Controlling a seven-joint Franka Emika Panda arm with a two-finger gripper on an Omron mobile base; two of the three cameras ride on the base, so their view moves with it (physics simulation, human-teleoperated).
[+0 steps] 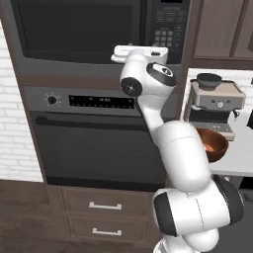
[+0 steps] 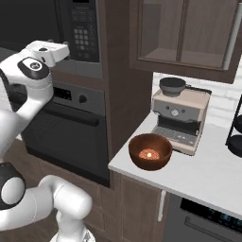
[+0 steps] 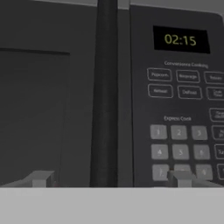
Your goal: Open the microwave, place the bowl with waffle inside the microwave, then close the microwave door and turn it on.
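Note:
The microwave [image 1: 79, 34] is built in above the wall oven, and its dark glass door [image 3: 35, 109] is closed. My gripper [image 3: 109, 179] is open right in front of the door's vertical dark handle [image 3: 104, 87], which stands between the fingertips [image 3: 40, 178]. The keypad panel [image 3: 183, 131] with its clock display lies just to the right. From the base, my white hand [image 1: 134, 52] sits at the microwave's lower edge near the keypad [image 2: 84, 33]. The reddish-brown bowl [image 2: 150, 151] rests on the counter with the small golden waffle [image 2: 150, 154] inside. My arm partly hides the bowl [image 1: 216, 143].
The wall oven [image 1: 99, 143] with its bar handle sits under the microwave, above two drawers [image 1: 104, 205]. A coffee machine [image 2: 182, 118] stands behind the bowl on the white counter [image 2: 203, 175]. A black rack [image 2: 236, 132] is at the far right, under a wooden upper cabinet [image 2: 189, 33].

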